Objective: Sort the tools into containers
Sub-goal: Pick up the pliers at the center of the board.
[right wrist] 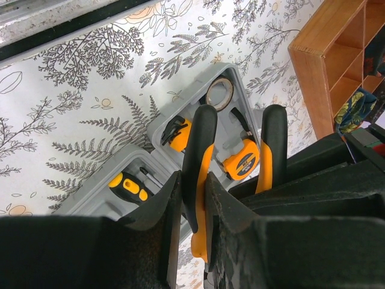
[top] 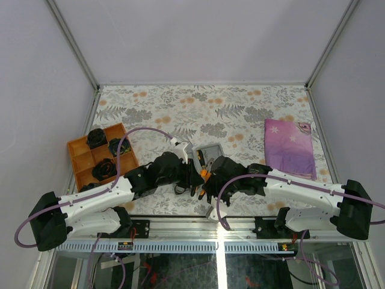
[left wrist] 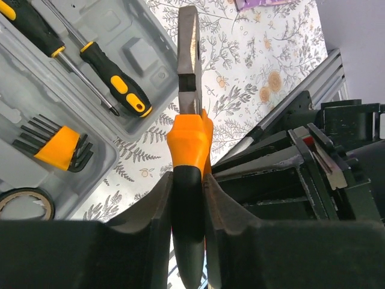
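Floral table [top: 240, 108]; pliers [left wrist: 189, 138] clamped in both grippers [left wrist: 188, 183] [right wrist: 194, 183]

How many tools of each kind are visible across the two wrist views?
screwdrivers: 2
pliers: 1
hex-key set: 1
tape measure: 1
tape ring: 1
Total: 6

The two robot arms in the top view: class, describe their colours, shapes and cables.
Both the left arm and right arm have white tubular links between bulky black joints. A purple cable loops along each. The left gripper and right gripper are black, with thick matte fingers.
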Controlling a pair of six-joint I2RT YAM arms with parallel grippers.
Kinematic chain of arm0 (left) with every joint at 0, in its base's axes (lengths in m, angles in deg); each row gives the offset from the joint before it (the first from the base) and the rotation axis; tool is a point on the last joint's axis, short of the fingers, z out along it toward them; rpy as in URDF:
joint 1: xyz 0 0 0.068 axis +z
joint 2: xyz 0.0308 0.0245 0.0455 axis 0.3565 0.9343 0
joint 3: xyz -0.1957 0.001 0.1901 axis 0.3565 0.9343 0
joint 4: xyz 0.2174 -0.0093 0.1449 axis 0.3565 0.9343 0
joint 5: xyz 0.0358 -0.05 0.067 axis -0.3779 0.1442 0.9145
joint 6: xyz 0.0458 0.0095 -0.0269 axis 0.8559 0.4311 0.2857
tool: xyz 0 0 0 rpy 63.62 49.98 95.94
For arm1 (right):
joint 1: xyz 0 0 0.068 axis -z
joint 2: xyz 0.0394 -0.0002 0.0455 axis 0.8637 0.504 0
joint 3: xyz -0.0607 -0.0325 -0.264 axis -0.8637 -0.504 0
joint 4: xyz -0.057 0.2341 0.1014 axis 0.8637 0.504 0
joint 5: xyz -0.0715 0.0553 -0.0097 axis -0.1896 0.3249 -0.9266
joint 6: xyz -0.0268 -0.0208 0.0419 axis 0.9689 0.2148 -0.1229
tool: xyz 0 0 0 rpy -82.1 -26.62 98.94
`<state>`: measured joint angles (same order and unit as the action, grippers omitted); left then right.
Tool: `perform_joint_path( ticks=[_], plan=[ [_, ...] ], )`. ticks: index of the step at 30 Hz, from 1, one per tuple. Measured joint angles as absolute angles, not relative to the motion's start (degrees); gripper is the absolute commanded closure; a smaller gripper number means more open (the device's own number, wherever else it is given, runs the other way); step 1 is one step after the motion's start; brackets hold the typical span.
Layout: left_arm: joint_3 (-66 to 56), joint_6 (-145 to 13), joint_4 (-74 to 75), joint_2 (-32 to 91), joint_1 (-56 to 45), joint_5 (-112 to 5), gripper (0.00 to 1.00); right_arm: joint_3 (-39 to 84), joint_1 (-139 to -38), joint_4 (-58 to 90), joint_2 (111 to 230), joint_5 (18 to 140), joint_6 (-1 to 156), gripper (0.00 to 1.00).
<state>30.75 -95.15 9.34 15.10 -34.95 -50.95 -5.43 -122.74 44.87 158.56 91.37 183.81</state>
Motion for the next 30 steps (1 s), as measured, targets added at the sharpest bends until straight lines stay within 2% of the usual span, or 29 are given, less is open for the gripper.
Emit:
perform_joint_path(
  ticks=[2,3,8,11,14,24,30],
  plan=[
    [30.75,-95.13,9.1,15.1,-34.95,-51.28,0.99,-5.43,-122.74,44.85,158.56,91.31,183.78,0.95],
    [30.75,-95.02,9.02,15.1,-34.93,-51.41,1.0,-5.43,-122.74,44.83,158.56,91.22,183.78,0.92],
    [30.75,-94.76,8.99,15.03,-34.89,-51.74,1.0,-5.41,-122.74,44.76,158.49,91.06,183.7,0.76],
    [30.75,-94.74,9.02,14.55,-34.75,-51.7,1.0,-5.41,-122.76,44.68,158.03,91.06,183.35,0.63],
    [30.75,-94.3,9.8,13.59,-34.54,-51.26,1.0,-5.52,-122.76,44.57,156.5,91.09,182.41,0.56],
    [31.4,-94.13,11.38,10.05,-33.31,-49.49,1.0,-10.64,-122.91,36.59,149.2,93.34,174.67,0.5],
    [33.35,-94.15,12.03,5.88,-32.7,-47.24,1.0,-18.86,-123.0,21.31,142.95,93.95,151.06,0.52]
  ],
)
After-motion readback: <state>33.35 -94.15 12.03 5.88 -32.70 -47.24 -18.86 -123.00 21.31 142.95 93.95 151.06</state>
